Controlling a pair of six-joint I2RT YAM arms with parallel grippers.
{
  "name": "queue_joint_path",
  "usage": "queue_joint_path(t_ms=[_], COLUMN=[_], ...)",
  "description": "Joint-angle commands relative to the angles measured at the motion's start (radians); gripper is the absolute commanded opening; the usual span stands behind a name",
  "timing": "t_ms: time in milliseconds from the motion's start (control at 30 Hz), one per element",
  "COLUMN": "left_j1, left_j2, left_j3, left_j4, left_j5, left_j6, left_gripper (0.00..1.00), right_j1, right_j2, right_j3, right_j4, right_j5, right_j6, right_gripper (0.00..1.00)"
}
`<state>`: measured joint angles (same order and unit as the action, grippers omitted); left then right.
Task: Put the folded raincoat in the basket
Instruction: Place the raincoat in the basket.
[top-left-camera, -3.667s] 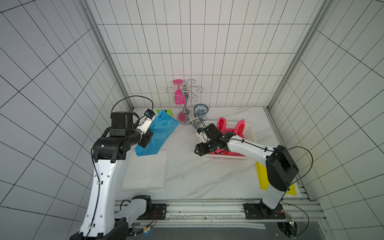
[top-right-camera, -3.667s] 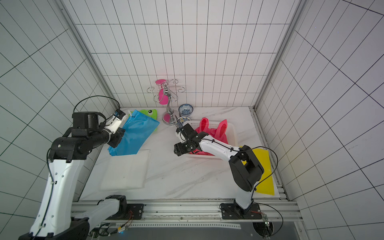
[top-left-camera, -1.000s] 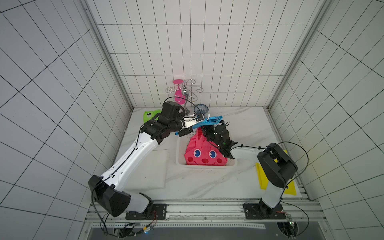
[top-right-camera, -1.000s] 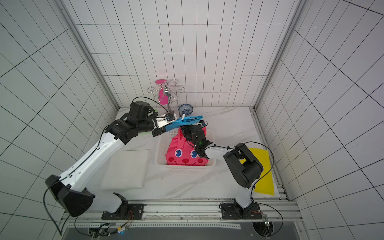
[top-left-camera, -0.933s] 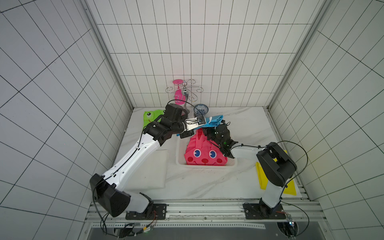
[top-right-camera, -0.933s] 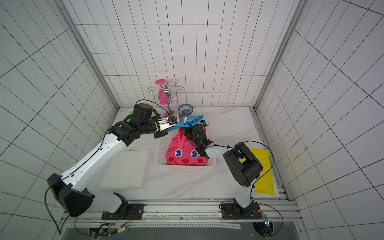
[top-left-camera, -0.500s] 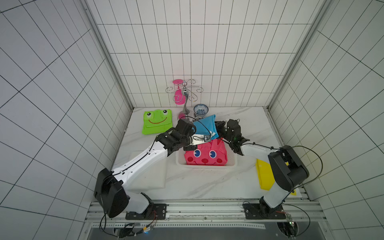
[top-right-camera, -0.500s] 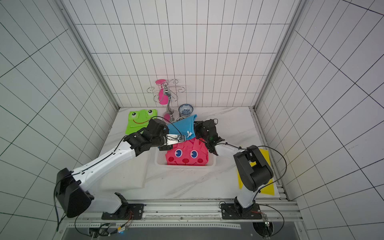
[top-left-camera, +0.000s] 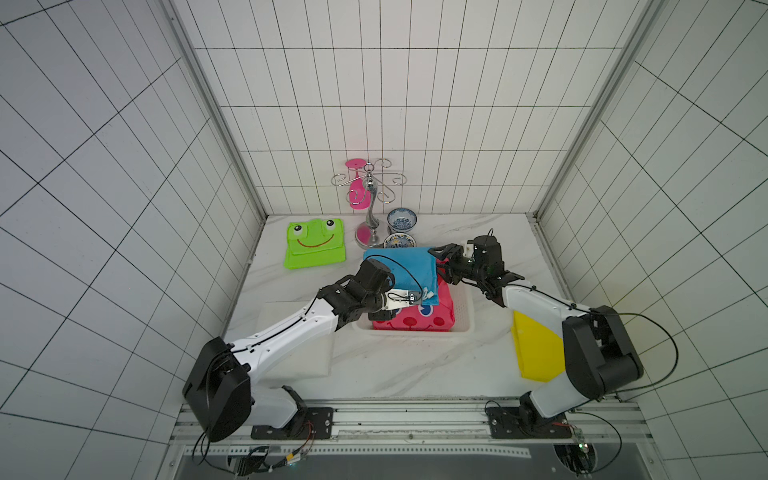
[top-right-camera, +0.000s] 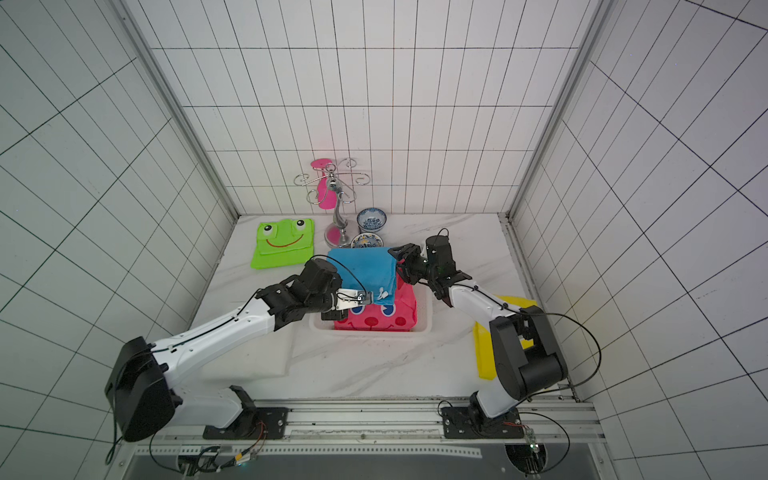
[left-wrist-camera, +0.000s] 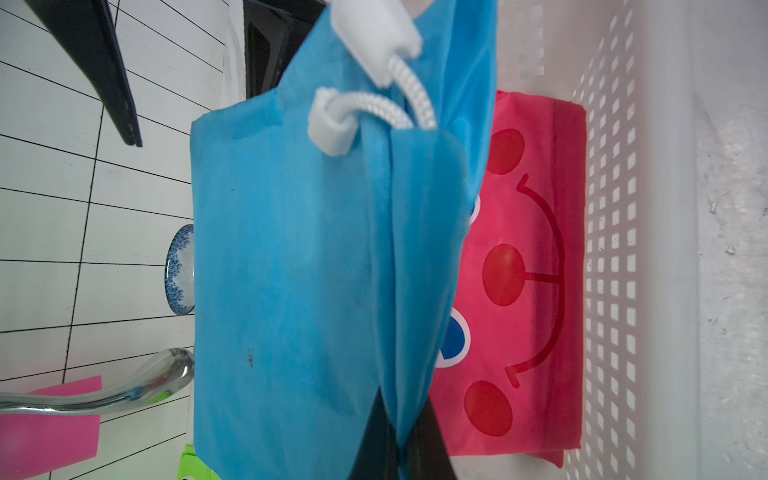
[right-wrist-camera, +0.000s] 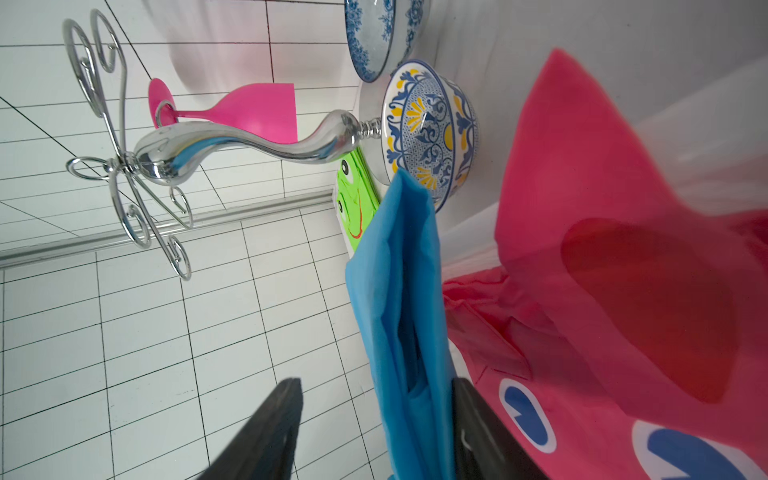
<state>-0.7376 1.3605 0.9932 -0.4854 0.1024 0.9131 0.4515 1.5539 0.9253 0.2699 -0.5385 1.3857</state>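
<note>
The folded blue raincoat (top-left-camera: 399, 266) (top-right-camera: 363, 268) hangs just above the white perforated basket (top-left-camera: 463, 307) (top-right-camera: 424, 311), over a pink raincoat (top-left-camera: 419, 318) (left-wrist-camera: 532, 266) that lies inside. My left gripper (top-left-camera: 409, 297) (left-wrist-camera: 399, 449) is shut on the blue raincoat's near edge (left-wrist-camera: 291, 270). My right gripper (top-left-camera: 440, 262) (right-wrist-camera: 376, 384) stands open at the raincoat's far right corner. In the right wrist view the blue fabric (right-wrist-camera: 399, 291) rests against one finger, with a wide gap to the other.
A green frog raincoat (top-left-camera: 316, 243) lies at the back left. A chrome rack (top-left-camera: 370, 208) with a pink glass and two patterned bowls (top-left-camera: 402, 219) stand behind the basket. A yellow sheet (top-left-camera: 536, 349) lies right, a white folded cloth (top-left-camera: 291, 345) front left.
The left arm has brought the blue raincoat down lower over the pink one in the basket. The right gripper's jaws have closed a little, with the blue fabric between them.
</note>
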Motion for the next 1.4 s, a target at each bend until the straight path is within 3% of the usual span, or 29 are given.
queue_joint_path(t_ms=[0,267,533,600,633,700,800,1033,1233,1367], left_j1=[-0.014,-0.082,-0.141,-0.143,-0.143,-0.143,-0.143,-0.144,-0.148,-0.149], left_j2=[-0.034,-0.025,0.014,0.052,0.074,0.118,0.169,0.159,0.105,0.03], left_j3=[-0.034,-0.109,-0.112,-0.092,-0.071,-0.038,-0.013,-0.049,-0.147,-0.238], left_j4=[0.073,0.086,0.08,0.064,0.037,0.006,0.022,0.056,0.23,0.33], left_j5=[0.038,0.04,0.031,0.024,0.019,0.009,-0.04,-0.018,-0.14,-0.165], left_j6=[-0.016,-0.023,-0.106,-0.142,-0.159,-0.193,-0.245,-0.245,-0.28,-0.266], left_gripper=[0.0,0.0,0.0,0.16,0.19,0.17,0.0,0.0,0.0,0.0], right_j1=[-0.002,-0.005,-0.005,-0.005,-0.005,-0.005,-0.005,-0.006,-0.005,0.002], right_j2=[-0.056,-0.166,-0.185,-0.176,-0.171,-0.16,-0.141,-0.158,-0.101,-0.017], right_j3=[-0.026,0.005,0.027,0.037,0.045,0.062,0.087,0.093,0.154,0.26], right_j4=[-0.08,-0.39,-0.542,-0.581,-0.6,-0.635,-0.684,-0.752,-0.778,-0.848], right_j5=[-0.066,0.052,0.08,0.098,0.105,0.103,0.098,0.159,0.173,0.222], right_j6=[-0.071,-0.306,-0.45,-0.487,-0.508,-0.536,-0.584,-0.607,-0.653,-0.767], right_gripper=[0.6,0.59,0.57,0.57,0.57,0.56,0.55,0.58,0.57,0.57])
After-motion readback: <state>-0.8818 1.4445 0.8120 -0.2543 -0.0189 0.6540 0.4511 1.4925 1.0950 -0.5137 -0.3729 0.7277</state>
